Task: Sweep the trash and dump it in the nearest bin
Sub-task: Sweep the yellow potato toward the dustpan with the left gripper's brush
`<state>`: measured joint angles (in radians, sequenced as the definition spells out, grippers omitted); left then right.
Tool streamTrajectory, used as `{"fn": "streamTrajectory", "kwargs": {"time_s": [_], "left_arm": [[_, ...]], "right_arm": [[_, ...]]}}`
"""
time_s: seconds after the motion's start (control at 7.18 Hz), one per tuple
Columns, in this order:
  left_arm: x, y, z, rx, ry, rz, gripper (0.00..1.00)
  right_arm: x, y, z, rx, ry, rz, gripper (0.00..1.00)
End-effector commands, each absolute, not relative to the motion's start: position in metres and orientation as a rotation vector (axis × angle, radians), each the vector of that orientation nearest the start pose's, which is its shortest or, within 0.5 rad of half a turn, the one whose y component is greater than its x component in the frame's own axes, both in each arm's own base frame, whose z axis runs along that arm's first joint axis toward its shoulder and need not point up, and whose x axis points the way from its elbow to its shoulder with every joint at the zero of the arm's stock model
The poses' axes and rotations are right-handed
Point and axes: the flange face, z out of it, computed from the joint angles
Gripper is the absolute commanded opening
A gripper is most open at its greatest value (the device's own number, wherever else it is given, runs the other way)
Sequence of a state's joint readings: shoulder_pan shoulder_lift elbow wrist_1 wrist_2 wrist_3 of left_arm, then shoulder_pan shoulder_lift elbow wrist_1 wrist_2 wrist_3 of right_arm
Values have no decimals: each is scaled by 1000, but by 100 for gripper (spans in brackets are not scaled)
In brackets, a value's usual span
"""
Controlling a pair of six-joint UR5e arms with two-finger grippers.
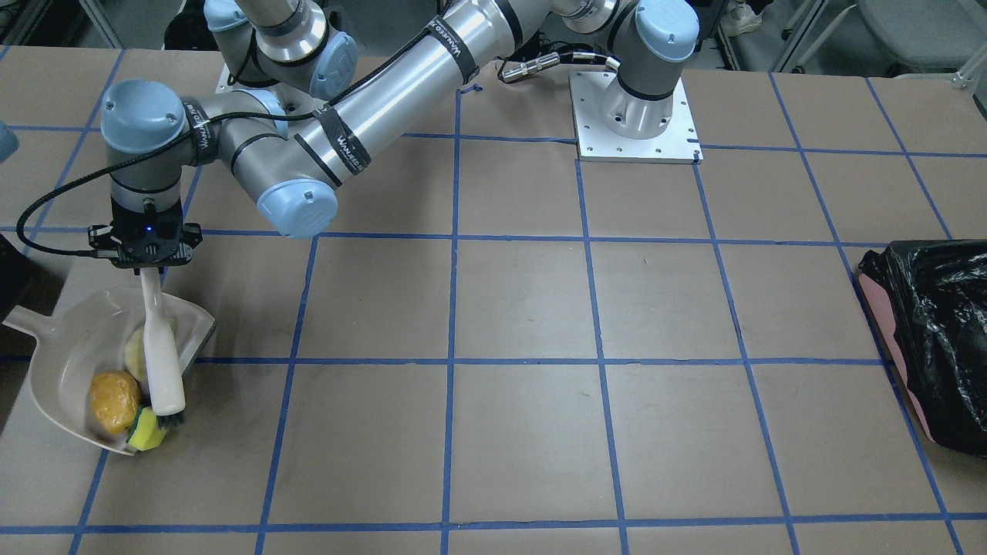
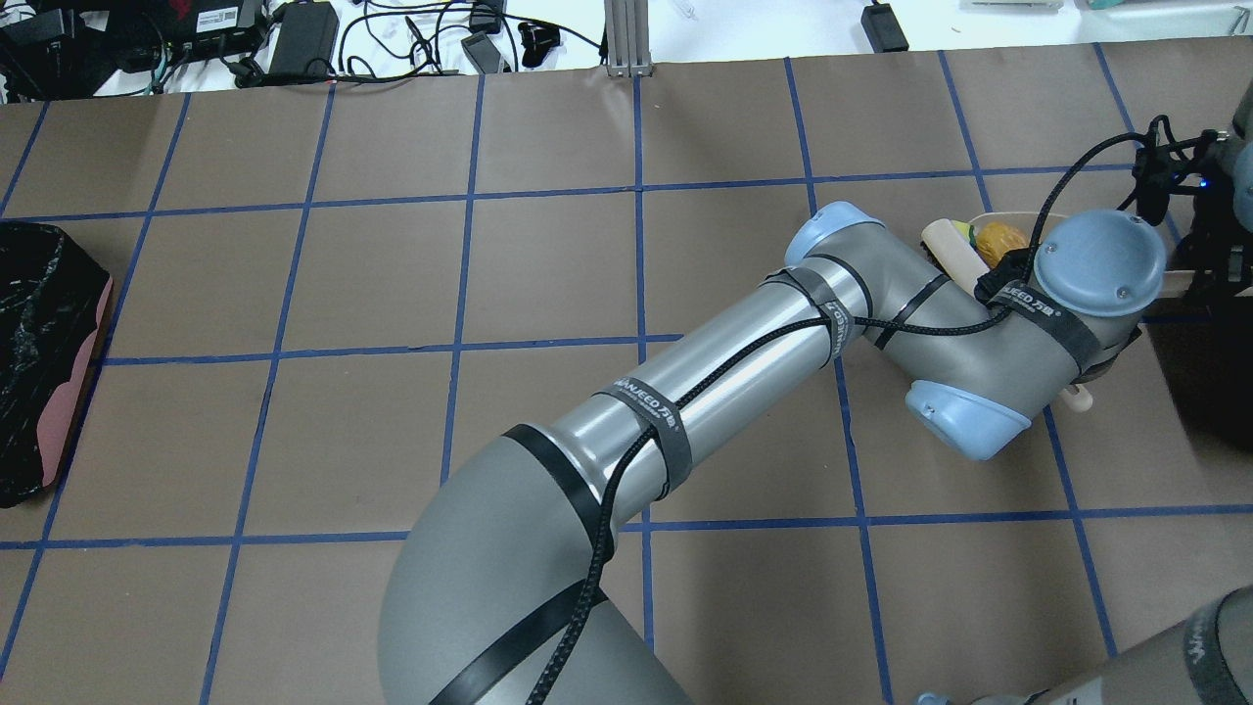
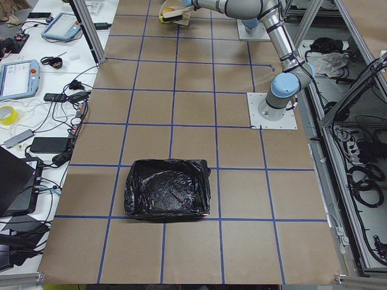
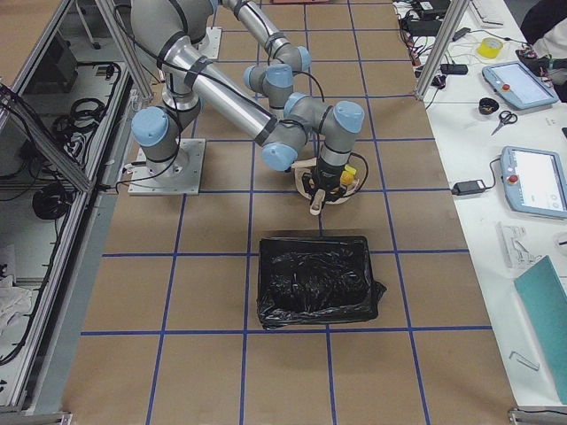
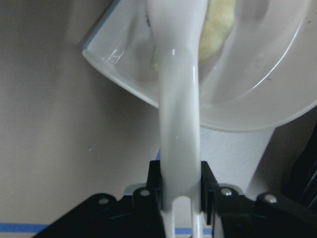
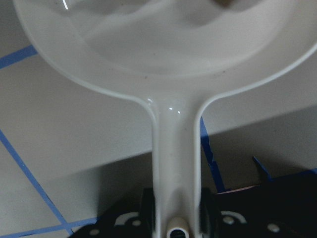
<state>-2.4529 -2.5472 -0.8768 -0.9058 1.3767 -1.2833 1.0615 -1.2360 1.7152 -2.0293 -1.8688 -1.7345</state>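
A white dustpan lies at the table's end on my right. In it are the trash items: a yellow-brown lump, a pale yellow slice and a green-and-yellow sponge piece at the pan's lip. My left gripper reaches across the table and is shut on the handle of the white brush, whose bristles touch the sponge. The left wrist view shows the brush handle clamped over the dustpan. My right gripper is shut on the dustpan handle.
A bin lined with a black bag stands just beside the dustpan. A second black-bagged bin stands at the table's opposite end. The left arm's long link stretches diagonally over the table.
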Motion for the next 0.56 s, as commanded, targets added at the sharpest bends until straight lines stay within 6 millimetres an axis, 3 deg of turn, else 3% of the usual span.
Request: {"fn": "streamTrajectory", "kwargs": {"time_s": [0.0, 0.28, 0.42], "left_arm": [[-769, -435, 249, -663, 3551, -53, 0], [-775, -433, 263, -696, 3577, -57, 0], [-783, -418, 264, -738, 3572, -34, 0]], "right_arm": [[-194, -561, 283, -1829, 2644, 458, 0], [-195, -559, 287, -1827, 2650, 466, 0], [-193, -560, 286, -1837, 2639, 456, 0]]}}
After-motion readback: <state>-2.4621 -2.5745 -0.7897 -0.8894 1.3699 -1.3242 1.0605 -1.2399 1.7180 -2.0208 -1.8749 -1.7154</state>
